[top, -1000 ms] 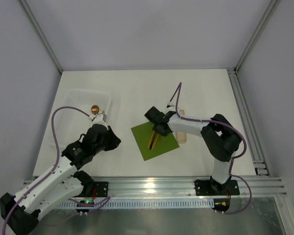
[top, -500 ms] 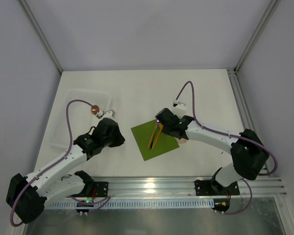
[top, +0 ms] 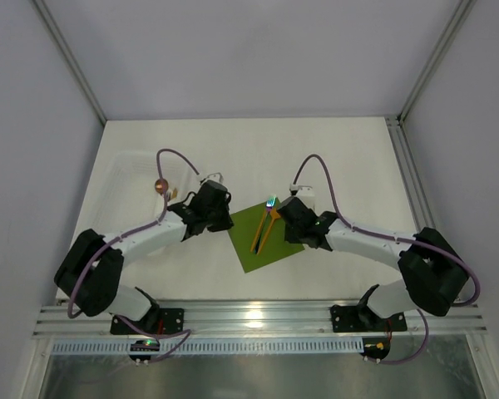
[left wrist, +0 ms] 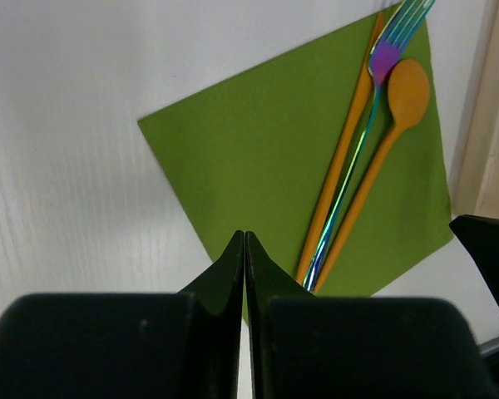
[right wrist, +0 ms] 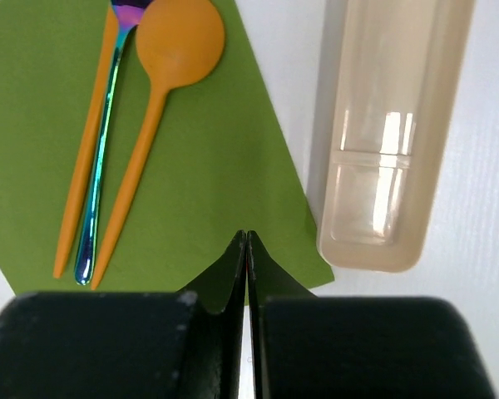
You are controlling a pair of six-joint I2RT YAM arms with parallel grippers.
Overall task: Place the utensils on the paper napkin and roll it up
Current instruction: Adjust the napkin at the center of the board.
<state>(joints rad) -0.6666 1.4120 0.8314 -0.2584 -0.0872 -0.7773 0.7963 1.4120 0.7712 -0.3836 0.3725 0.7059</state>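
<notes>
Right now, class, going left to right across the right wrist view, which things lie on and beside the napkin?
In order: orange flat utensil → iridescent fork → orange spoon → beige plastic case.

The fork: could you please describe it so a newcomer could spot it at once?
On the white table, a green napkin lies front and centre. Of the three utensils on it, the fork is the middle one: shiny rainbow metal, while the spoon and the slim piece flanking it are orange.

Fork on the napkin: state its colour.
The fork is iridescent green-blue-purple; left wrist view shows it best.
</notes>
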